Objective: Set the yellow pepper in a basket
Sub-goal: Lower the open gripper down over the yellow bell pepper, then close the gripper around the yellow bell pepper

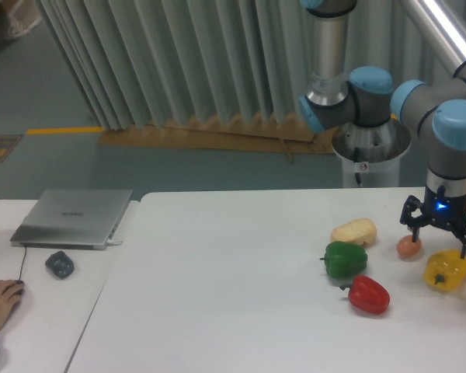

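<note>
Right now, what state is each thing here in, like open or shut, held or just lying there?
gripper: open, fingers spread, above the table, holding nothing
yellow pepper: lying loose on the table, not gripped
orange-pink egg-shaped thing: loose, partly behind a finger
green pepper: lying loose
red pepper: lying on its side
pale lumpy thing: lying loose
laptop: shut

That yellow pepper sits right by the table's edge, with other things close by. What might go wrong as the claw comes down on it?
1. The open end effector hangs over both the yellow pepper and the small orange egg-shaped thing; one finger could knock or catch the egg instead.
2. The pepper is glossy and lobed, so it might slip or roll toward the table edge.
3. No basket is in view, so the drop spot is unclear.
</note>
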{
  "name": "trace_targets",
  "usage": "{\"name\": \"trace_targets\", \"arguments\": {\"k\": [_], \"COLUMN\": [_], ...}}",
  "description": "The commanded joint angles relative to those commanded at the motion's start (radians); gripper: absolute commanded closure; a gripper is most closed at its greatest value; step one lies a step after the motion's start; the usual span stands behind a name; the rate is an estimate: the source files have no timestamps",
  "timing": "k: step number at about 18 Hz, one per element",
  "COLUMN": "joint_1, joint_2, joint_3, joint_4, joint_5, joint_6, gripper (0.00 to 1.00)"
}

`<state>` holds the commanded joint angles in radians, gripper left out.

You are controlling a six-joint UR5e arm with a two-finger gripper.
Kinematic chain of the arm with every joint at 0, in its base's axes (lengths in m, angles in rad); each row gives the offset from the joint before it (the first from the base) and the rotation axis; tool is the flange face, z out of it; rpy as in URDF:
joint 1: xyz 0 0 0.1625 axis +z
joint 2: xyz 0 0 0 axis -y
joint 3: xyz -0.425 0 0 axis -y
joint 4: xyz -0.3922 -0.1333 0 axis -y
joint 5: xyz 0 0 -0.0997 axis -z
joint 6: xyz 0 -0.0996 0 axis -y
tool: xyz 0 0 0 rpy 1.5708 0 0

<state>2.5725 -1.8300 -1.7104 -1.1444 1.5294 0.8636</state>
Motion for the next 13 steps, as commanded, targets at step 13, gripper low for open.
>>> {"name": "trace_targets", "arguments": {"k": [13], "joint_1": [0.011], "joint_2": [-0.051], "joint_3": [-0.015], "joint_4": [0.067], "joint_5": [0.025], "joint_6": [0.081], "gripper": [0.00]}}
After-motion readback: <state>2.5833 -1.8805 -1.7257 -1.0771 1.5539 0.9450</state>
